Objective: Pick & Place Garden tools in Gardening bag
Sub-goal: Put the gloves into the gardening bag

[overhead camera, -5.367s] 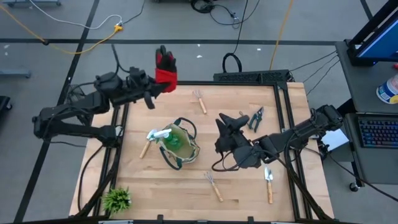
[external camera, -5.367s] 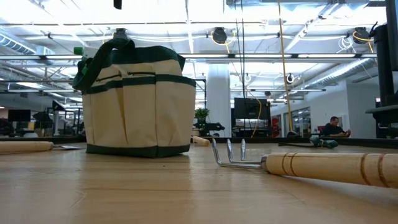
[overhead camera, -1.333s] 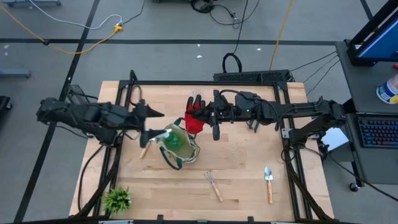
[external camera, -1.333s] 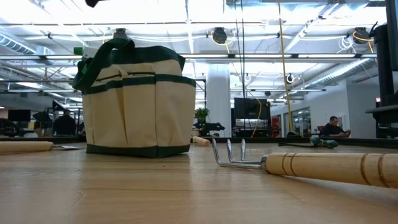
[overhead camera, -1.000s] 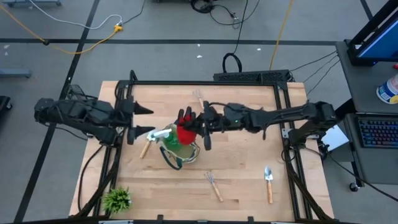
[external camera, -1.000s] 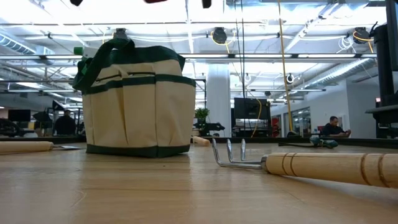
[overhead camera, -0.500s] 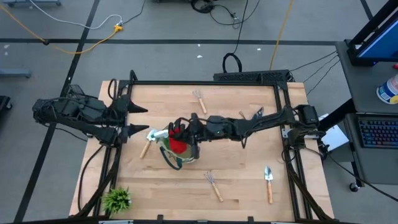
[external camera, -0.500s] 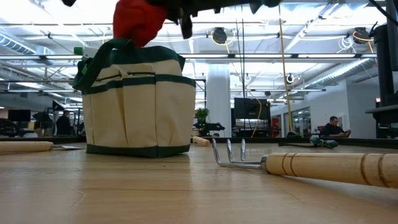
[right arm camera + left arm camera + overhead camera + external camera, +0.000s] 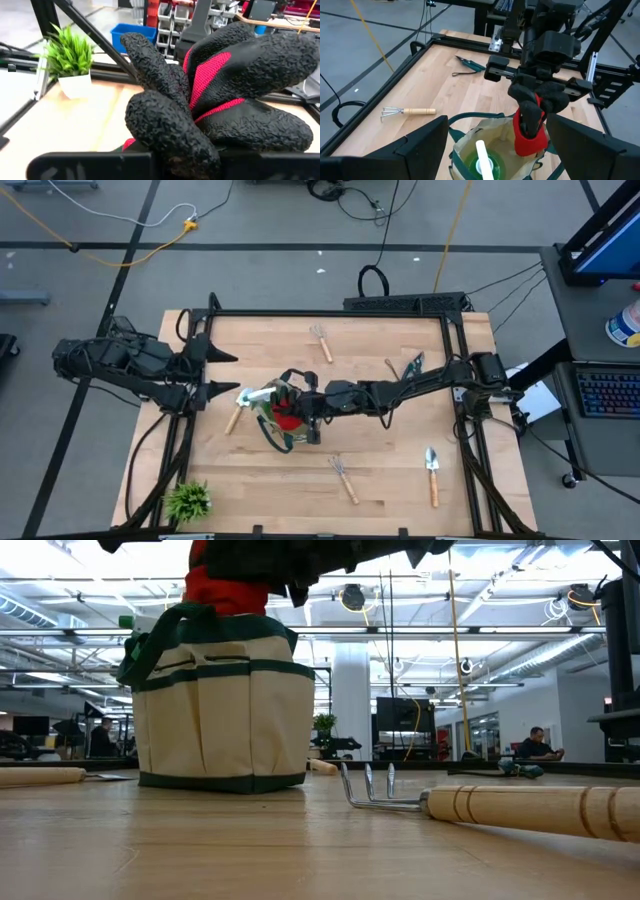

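The beige gardening bag [image 9: 300,430] with green trim stands upright at the table's middle and also shows in the low view [image 9: 220,710]. A green spray bottle [image 9: 482,162] stands inside it. My right gripper [image 9: 300,406] reaches in from the table's right, over the bag's opening, and is shut on the red-and-black gloves [image 9: 285,413]. The gloves fill the right wrist view [image 9: 225,85]. My left gripper [image 9: 228,372] is open and empty, left of the bag. Its fingers [image 9: 420,145] stand wide apart. My right gripper pinches the bunched gloves between its two fingers at their black hand part [image 9: 536,100], slanting down from the table's right. The red cuff end [image 9: 527,140] hangs below the fingers, inside the bag's open top. The black glove fingers [image 9: 165,75] stick out past the gripper.
A wooden-handled rake [image 9: 320,340] and dark shears [image 9: 412,367] lie at the far side. Another rake [image 9: 343,478] and a trowel [image 9: 432,475] lie near the front. A wooden handle [image 9: 232,420] lies left of the bag. A small green plant [image 9: 188,500] stands at the front left corner.
My right gripper has carried the gloves toward the table's left and down, from above the bag's right side to its opening. The red cuff now hangs into the bag. My left gripper has drawn back a little toward the table's left edge.
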### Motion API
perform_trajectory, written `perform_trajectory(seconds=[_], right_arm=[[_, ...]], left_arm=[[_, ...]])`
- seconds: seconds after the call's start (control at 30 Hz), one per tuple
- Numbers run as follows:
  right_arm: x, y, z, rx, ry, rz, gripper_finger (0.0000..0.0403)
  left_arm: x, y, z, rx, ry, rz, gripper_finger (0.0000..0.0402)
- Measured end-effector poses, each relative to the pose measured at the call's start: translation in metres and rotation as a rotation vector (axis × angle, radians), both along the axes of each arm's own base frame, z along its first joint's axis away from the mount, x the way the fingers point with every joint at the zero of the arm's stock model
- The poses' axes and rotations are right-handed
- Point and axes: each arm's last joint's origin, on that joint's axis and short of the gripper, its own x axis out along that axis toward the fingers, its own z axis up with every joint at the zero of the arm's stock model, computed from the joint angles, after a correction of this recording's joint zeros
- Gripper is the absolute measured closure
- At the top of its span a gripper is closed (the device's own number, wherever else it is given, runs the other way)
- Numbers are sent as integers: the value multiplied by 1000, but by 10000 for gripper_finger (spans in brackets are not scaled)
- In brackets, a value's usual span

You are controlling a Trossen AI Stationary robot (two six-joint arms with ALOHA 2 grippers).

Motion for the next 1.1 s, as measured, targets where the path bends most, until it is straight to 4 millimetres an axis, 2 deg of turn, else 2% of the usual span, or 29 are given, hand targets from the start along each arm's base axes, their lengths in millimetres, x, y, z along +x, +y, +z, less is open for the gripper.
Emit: perform_trajectory(seconds=[0.3,0.8,1.1], right_arm=[[-1,2,-2,-53,16,4,353],[-1,0,-3,-84,31,-41,252],[-1,4,-3,-89,30,-29,215]], left_arm=[[0,0,0,0,0,0,55],[0,0,0,25,3,-10,55],[0,0,0,32,4,-13,55]])
